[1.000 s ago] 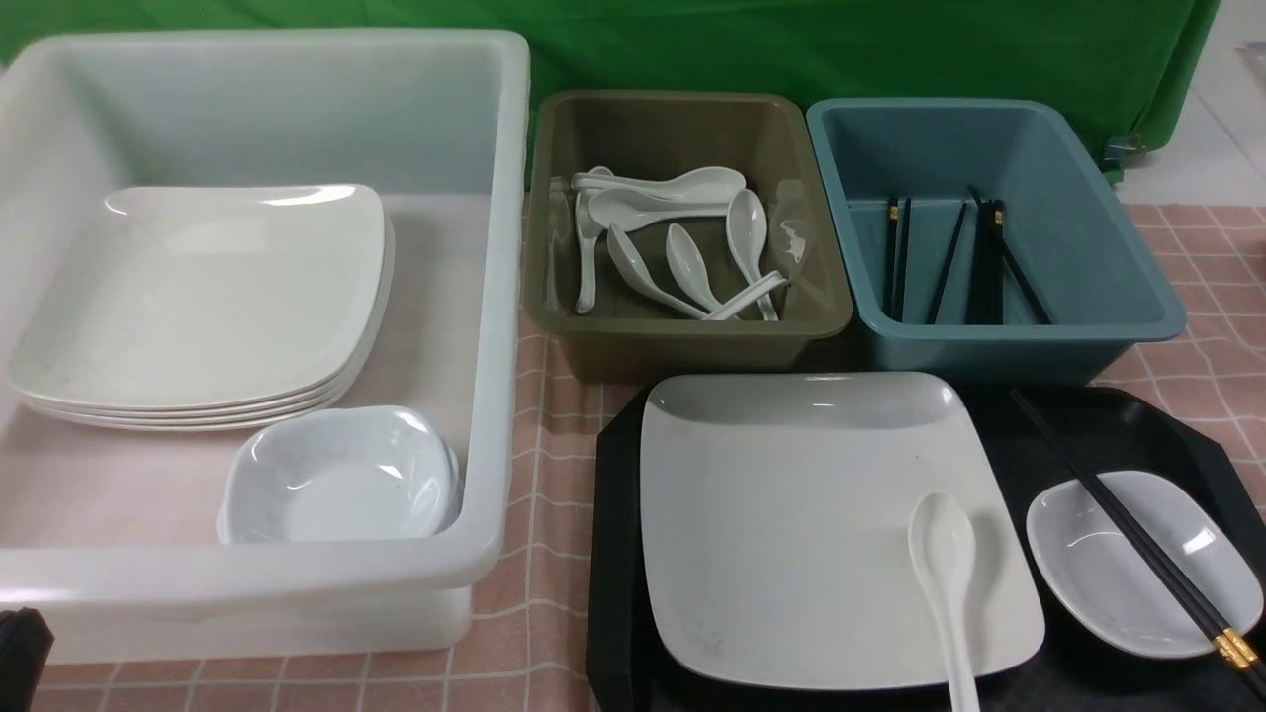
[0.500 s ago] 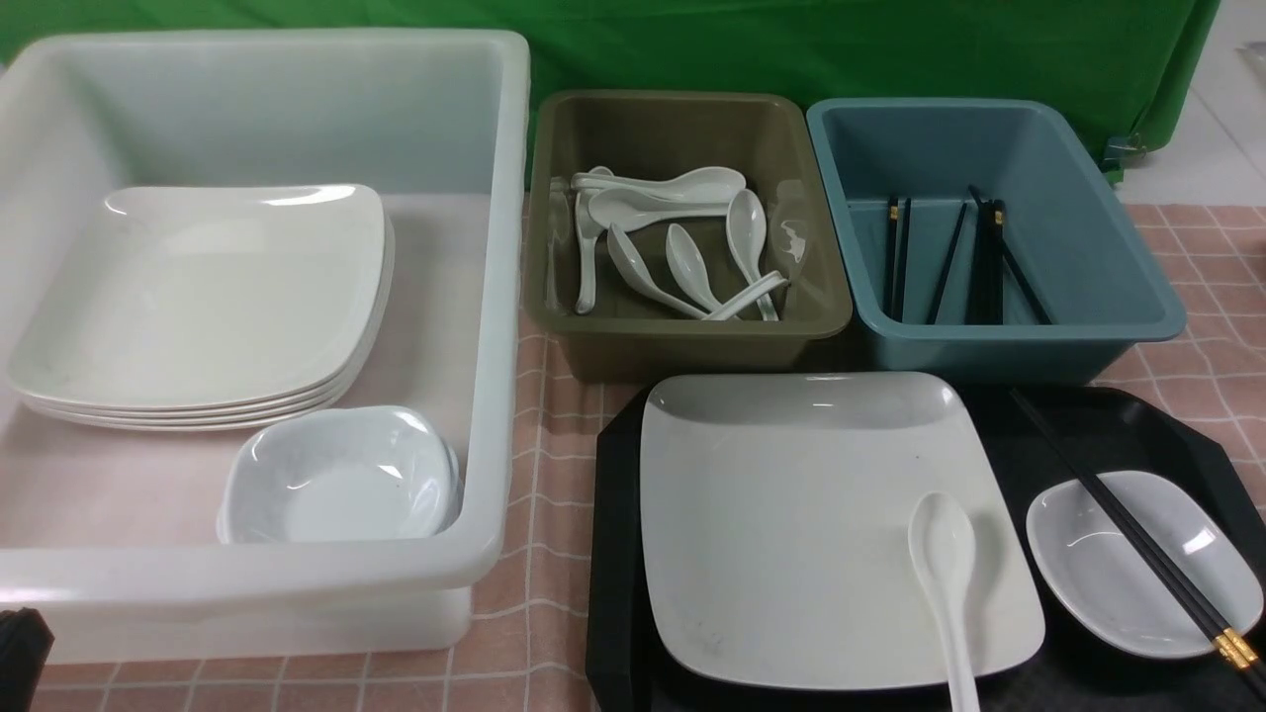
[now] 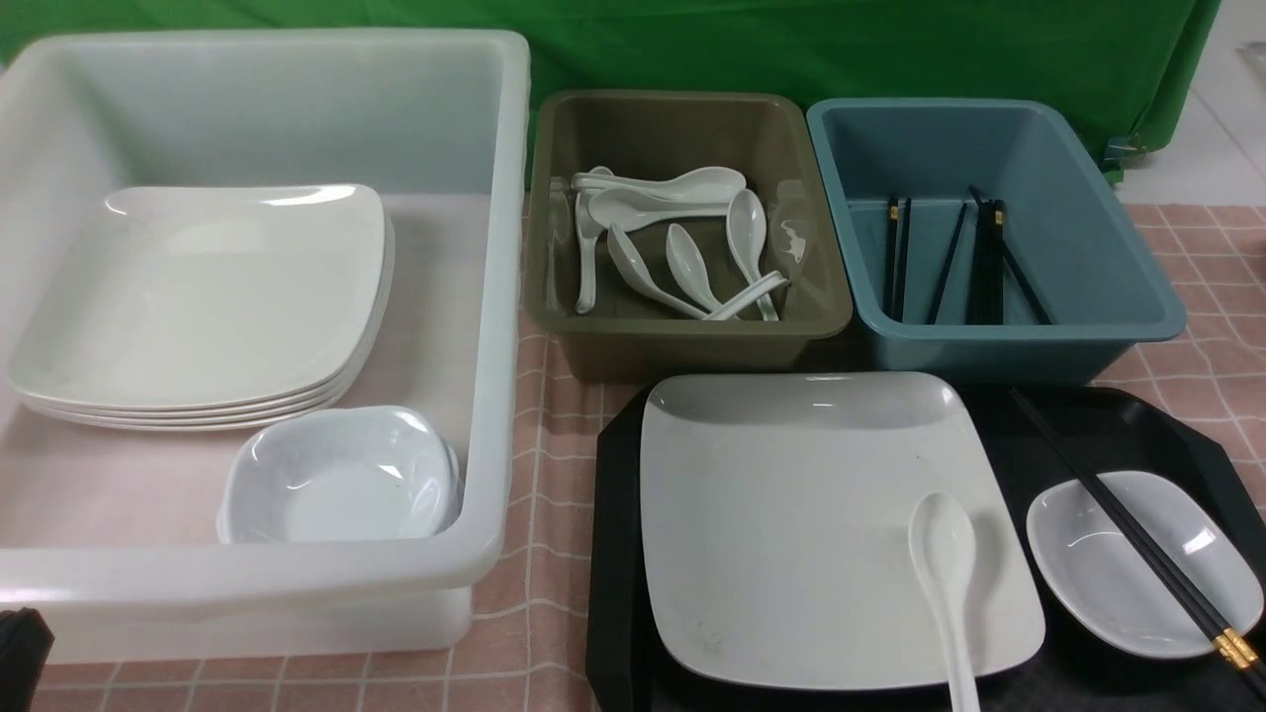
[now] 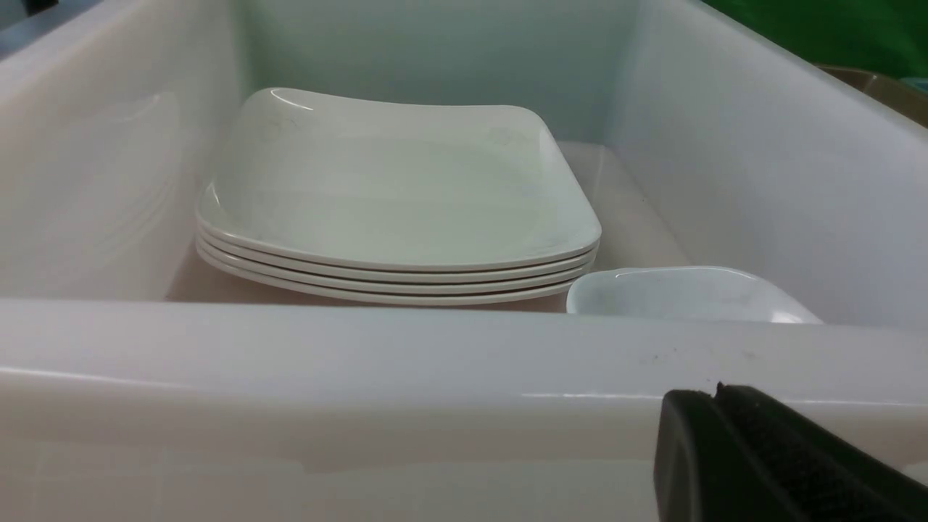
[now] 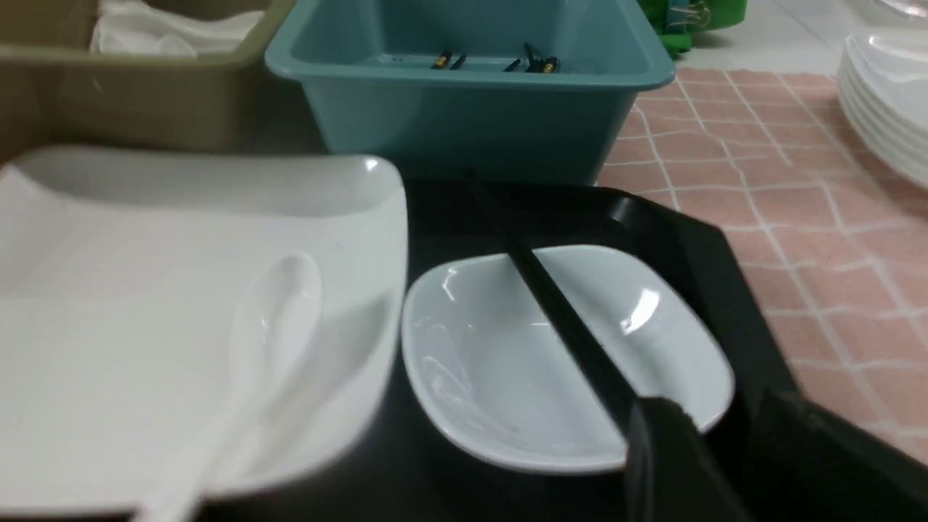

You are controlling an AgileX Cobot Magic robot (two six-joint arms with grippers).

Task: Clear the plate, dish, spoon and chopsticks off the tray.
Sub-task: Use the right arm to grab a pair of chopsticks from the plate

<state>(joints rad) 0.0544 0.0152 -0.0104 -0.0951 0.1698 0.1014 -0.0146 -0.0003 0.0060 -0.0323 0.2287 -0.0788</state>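
Front view: the glossy white square plate (image 3: 791, 514) fills the left half of the textured black tray (image 3: 613, 554), with the spoon (image 3: 948, 583) on the plate's near right corner. Thin black chopsticks (image 3: 1118, 512) cross the rounded dish (image 3: 1098, 583) by the tray's right edge. Left wrist view: the left gripper (image 4: 714, 397) has its jaws pressed together, empty. Right wrist view: the right gripper (image 5: 725, 442) has its jaws partly apart, gripping nothing.

A green cloth (image 3: 791, 40) hangs across the back as a backdrop and drops out of sight behind the worktop (image 3: 534, 435). A pink tablecloth (image 3: 1207, 297) covers the worktop, crossed by thin white lines in a grid of squares. At the green cloth's lower right corner sits a metal clip (image 3: 1123, 148), and beyond it pale floor (image 3: 1221, 138) shows. The light is bright and even, with soft shadows.
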